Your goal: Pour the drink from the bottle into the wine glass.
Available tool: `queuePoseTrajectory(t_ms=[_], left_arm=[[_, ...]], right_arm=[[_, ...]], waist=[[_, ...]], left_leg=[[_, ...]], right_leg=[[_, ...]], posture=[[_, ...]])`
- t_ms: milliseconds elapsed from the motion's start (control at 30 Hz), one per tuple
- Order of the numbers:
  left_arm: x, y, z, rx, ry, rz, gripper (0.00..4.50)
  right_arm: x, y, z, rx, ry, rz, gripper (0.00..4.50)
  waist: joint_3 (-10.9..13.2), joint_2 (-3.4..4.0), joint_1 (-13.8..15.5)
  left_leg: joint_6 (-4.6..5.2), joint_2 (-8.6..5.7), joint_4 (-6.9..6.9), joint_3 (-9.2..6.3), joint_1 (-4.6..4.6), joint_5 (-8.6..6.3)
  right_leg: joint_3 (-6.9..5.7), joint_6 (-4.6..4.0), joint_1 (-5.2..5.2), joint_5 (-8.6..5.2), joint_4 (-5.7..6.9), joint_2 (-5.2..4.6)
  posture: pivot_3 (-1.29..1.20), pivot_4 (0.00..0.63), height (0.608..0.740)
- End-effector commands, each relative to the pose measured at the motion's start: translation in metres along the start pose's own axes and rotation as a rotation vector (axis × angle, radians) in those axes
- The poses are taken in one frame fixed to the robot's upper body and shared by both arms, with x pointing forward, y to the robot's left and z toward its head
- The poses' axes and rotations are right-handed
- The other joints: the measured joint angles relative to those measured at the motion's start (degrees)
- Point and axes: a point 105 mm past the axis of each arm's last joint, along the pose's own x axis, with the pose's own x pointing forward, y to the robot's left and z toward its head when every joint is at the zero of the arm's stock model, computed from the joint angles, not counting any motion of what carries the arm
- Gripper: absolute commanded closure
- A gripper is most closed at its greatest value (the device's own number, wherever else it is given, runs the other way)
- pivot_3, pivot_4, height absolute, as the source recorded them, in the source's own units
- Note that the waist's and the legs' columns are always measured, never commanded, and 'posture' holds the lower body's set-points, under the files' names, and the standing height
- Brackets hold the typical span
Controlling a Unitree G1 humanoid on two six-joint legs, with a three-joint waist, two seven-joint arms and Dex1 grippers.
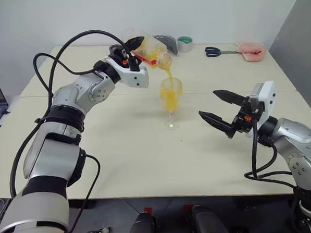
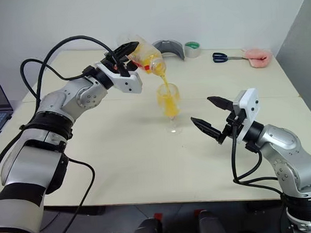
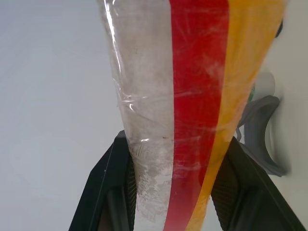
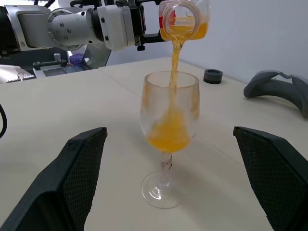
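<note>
- Orange drink (image 4: 172, 57) falls in a thin stream from the tilted bottle (image 1: 153, 50) into the wine glass (image 4: 169, 113), which stands on the table (image 1: 147, 164) directly below the mouth.
- Left gripper (image 1: 132, 49) is clamped around the bottle's body; thin plastic likely dents if squeezed harder and lightens as it empties.
- Wine glass looks fragile and top-heavy as it fills; the stem seems the safest hold.
- Right gripper (image 1: 220, 111) hovers near the glass, jaws spread wide, holding nothing.

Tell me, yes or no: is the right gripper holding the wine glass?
No. The right gripper hangs open beside the wine glass, apart from it, while the glass stands by itself on the table.
</note>
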Motion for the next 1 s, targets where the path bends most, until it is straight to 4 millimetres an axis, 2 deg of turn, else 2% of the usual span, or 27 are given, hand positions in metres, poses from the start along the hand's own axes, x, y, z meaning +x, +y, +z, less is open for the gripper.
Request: queuePoseTrajectory(t_ms=[33, 1000], left_arm=[[0.0043, 0.0254, 0.0002, 0.034, -0.016, 0.072, 2.84], [0.0039, 0.0246, 0.0018, 0.032, -0.028, 0.068, 2.84]], right_arm=[[0.0008, 0.0091, 0.0087, -0.014, -0.029, 0.029, 0.00], [0.0012, 0.0136, 0.0052, -0.011, -0.011, 0.046, 0.00]], waist=[[0.00, 0.00, 0.00], [0.00, 0.00, 0.00]], left_leg=[[0.00, 0.00, 0.01, 0.00, 0.00, 0.00], [0.00, 0.00, 0.08, 0.01, -0.01, 0.00]], right_leg=[[0.00, 0.00, 0.00, 0.00, 0.01, 0.00], [0.01, 0.00, 0.00, 0.00, 0.05, 0.00]], posture=[[0.00, 0.150, 0.740], [0.00, 0.150, 0.740]])
